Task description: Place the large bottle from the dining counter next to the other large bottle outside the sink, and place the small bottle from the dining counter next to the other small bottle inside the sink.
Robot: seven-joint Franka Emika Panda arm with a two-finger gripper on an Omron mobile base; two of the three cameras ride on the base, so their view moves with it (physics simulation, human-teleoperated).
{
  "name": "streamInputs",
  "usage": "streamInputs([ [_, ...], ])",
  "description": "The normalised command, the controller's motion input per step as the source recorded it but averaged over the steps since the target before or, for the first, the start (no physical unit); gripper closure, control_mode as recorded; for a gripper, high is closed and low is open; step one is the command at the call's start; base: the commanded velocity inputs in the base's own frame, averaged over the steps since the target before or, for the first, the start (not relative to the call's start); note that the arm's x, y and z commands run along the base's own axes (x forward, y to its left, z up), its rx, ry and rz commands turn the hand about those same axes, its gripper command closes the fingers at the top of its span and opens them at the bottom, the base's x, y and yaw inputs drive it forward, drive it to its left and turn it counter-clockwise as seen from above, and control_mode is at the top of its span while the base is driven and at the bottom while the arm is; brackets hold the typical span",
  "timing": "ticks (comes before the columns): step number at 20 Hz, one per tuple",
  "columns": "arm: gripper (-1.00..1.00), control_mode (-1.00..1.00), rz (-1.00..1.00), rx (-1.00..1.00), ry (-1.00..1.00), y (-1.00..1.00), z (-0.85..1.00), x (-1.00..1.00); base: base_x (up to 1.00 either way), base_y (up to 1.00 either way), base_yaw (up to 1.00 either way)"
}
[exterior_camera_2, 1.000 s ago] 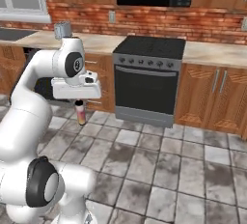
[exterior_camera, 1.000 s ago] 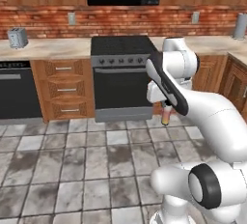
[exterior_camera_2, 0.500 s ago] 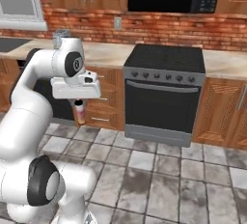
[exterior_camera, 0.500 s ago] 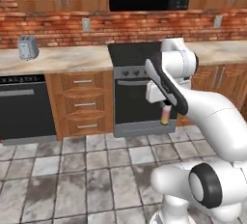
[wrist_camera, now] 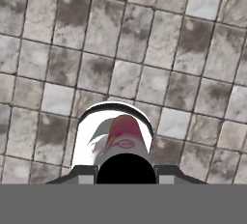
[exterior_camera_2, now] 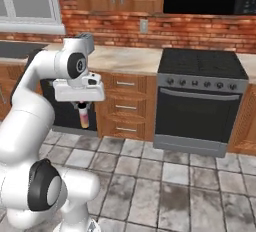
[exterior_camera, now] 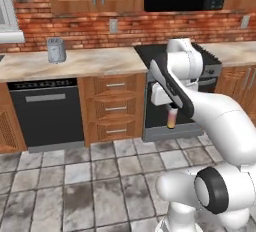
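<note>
Scene has slid right across both base views since the earlier frames: the base has turned or driven, not the things. Stove [exterior_camera_2: 200, 103] sat centre before; now it lies right of centre in the right base view, and a dishwasher [exterior_camera: 46, 111] and a grey toaster [exterior_camera: 56, 50] on the counter [exterior_camera: 80, 62] have shifted right in the left base view. Arm pose and load look unchanged.

Bottle [exterior_camera_2: 84, 115]: small, slim, cylindrical. Pale cream body shading to pink-red toward the lower part, a darker cap or neck up by the hand. From the hand view [wrist_camera: 121, 138] it reads as a white round shoulder with a red-pink label and a black cap end facing the lens.

Orientation: long axis vertical, hanging straight down below the hand, cap end up, base toward the tiled floor [exterior_camera: 75, 181].

Jaws [exterior_camera_2: 83, 107]: narrowly parted, closed on the bottle's upper end, one finger tip [wrist_camera: 82, 176] on each side of it. Bottle is carried in the air, well clear of the floor, in front of the drawer cabinet [exterior_camera_2: 125, 107] between dishwasher and stove.
</note>
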Motion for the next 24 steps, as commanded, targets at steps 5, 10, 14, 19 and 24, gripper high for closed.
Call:
streamInputs([
  [5,1.0,1.0,0.0,0.0,0.0,0.0,0.0,0.0,0.38,1.0,-0.09],
  [10,1.0,1.0,0.0,0.0,0.0,0.0,0.0,0.0,0.45,1.0,-0.09],
  [14,1.0,1.0,0.0,0.0,0.0,0.0,0.0,0.0,0.47,1.0,-0.09],
  [19,1.0,1.0,0.0,0.0,0.0,0.0,0.0,0.0,0.53,1.0,-0.1],
  [24,1.0,1.0,0.0,0.0,0.0,0.0,0.0,0.0,0.37,0.94,-0.1],
])
